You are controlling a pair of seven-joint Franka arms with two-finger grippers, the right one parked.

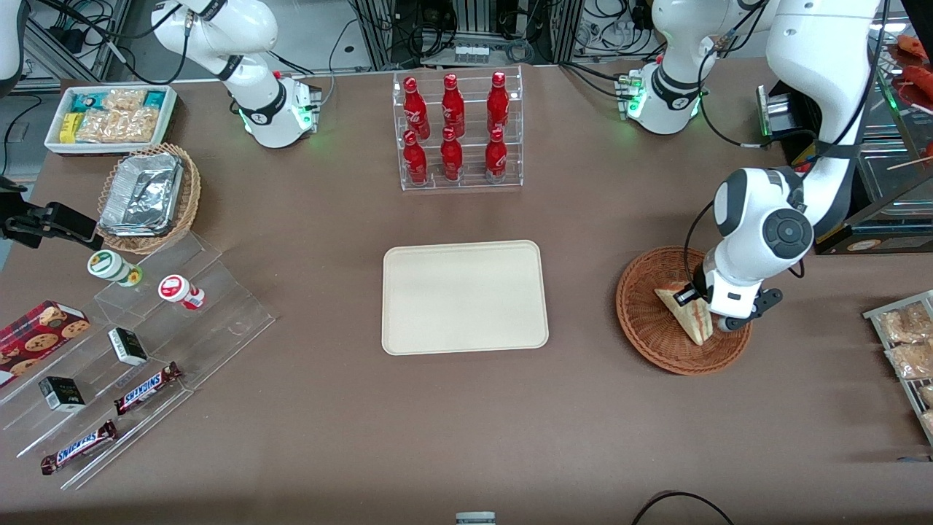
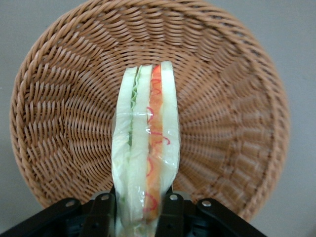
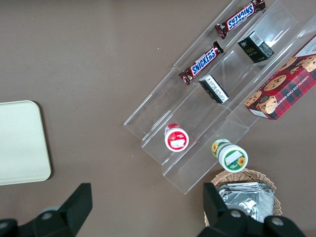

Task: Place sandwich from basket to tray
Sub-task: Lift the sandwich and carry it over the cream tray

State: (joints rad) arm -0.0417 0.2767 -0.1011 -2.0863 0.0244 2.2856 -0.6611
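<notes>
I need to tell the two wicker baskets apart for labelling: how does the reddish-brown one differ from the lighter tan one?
The reddish-brown basket is wide, shallow and darker; the tan basket is paler with higher walls. The reddish-brown basket holds the sandwich, which the left arm's tool grips on both faces; the tan basket holds foil containers. The first sits toward the working arm's end of the table, the second toward the parked arm's. Both are round woven wicker.

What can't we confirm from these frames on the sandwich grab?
- Front view: the gripper over the basket is partly hidden by the arm's own wrist, which also covers part of the sandwich.
- Left wrist view: the sandwich sits between the fingers, but its near end and the finger bases are cut off by the frame edge.
- Whether the sandwich is lifted off the basket weave: cannot tell.
</notes>
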